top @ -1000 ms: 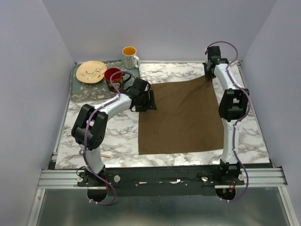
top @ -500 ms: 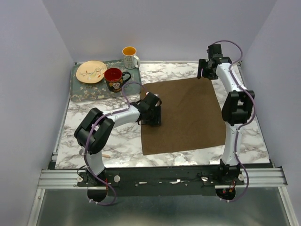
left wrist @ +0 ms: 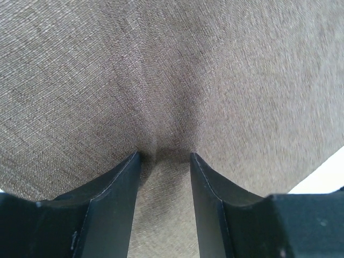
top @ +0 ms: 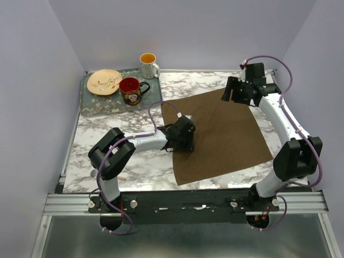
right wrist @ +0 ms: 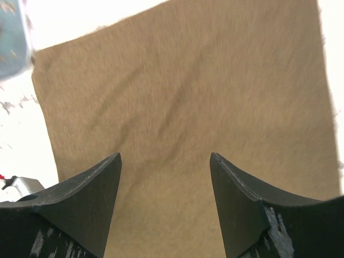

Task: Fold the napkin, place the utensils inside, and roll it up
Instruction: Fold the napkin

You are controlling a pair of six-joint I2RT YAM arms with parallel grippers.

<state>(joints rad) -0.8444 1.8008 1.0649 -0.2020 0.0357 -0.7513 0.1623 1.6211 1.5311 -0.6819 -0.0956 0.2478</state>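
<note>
The dark brown napkin [top: 226, 134] lies flat and skewed on the marble table, one corner pointing at the near edge. My left gripper [top: 184, 141] is pressed down onto its left part. In the left wrist view the cloth [left wrist: 172, 70] fills the frame, and the gripper [left wrist: 165, 156] has its jaws a little apart with fabric puckering between the tips. My right gripper [top: 232, 92] hangs open above the napkin's far corner, nothing between its jaws [right wrist: 165, 156] over the cloth [right wrist: 183, 91]. A slim pale spoon handle [top: 123, 176] peeks out by the left arm's elbow, its bowl hidden.
A patterned tray [top: 91, 105] sits at the far left corner with a cream plate [top: 104, 81] and a red mug [top: 130, 88] on it. A white mug [top: 148, 64] stands on the tray's far right corner. Grey walls close in the table on three sides.
The left gripper slid right and nearer, dragging and turning the napkin while its jaws narrowed. The right gripper opened, let go of the far corner and lifted away.
</note>
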